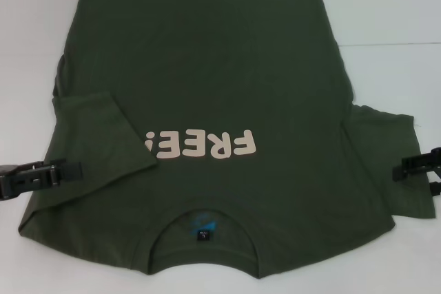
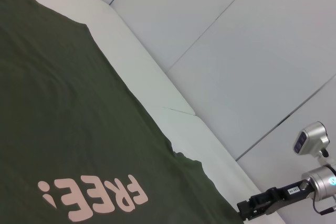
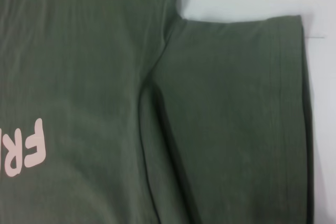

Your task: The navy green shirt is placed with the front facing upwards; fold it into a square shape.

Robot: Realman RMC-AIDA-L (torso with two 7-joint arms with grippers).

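- the navy green shirt [image 1: 207, 80] is spread front-up on the white table [image 1: 34, 32], collar end nearest the robot, hem at the far edge; it fills most of the head view
- the pale "FREE!" lettering [image 1: 200, 146] reads upside down from the head camera; just below it sits the ribbed collar [image 1: 203, 222] with a small dark label [image 1: 204, 228] with blue print inside
- the left sleeve [image 1: 103, 142] is folded inward over the body, its corner reaching right up beside the lettering; the right sleeve [image 1: 386, 156] lies flat and spread outward; the right wrist view looks straight down on that sleeve [image 3: 236, 124] with its hem stitching running along the edge
- left gripper [image 1: 72, 170] sits at the shirt's left edge by the folded sleeve, raised over the fabric; it's not pinching cloth, but honestly can't tell whether its fingers are open or closed
- right gripper [image 1: 403, 168] sits at the outer edge of the right sleeve; it also shows far off in the left wrist view [image 2: 247, 209]; can't tell its finger state either
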